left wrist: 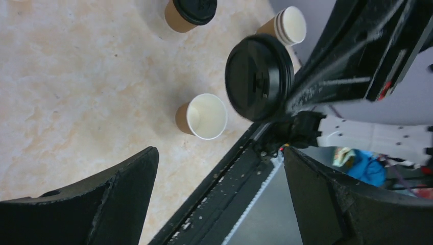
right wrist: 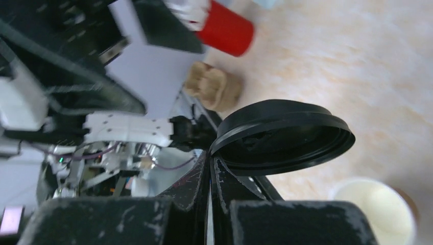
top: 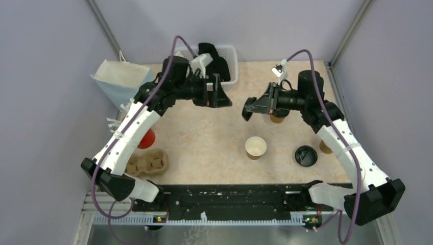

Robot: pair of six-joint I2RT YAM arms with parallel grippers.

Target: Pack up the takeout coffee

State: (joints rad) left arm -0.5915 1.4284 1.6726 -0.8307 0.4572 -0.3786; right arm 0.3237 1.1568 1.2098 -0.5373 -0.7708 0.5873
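Left gripper: jaws spread wide with nothing between them. It hangs over the middle of the table and faces the other arm.
Right gripper: fingers pressed tight together, pinching the rim of a black lid. The lid is up in the air and tipped on its edge.
Open cup: brown kraft paper, white inside, with no lid on it. It stands upright on the table near the front edge, below the held lid and apart from it.
Lidded cup: another kraft cup with its black lid on, standing further back. From above, the right wrist partly hides it.
Second lid: lies flat on the table to the right of the open cup, close beside the right arm.
Stacked cups: a nested kraft stack on the right side, mostly behind the right arm in the top view.
Cup carrier: moulded brown cardboard at the front left, close beside the left arm.
Red cup: stands just behind the carrier, with white straws at its mouth.
Paper bag: white and pale blue, standing at the back left.
Basket: white plastic at the back, with black items inside.
Writing: the held lid has raised moulding on top, but it is too blurred to read. I can't make out any print on the cups or the bag.
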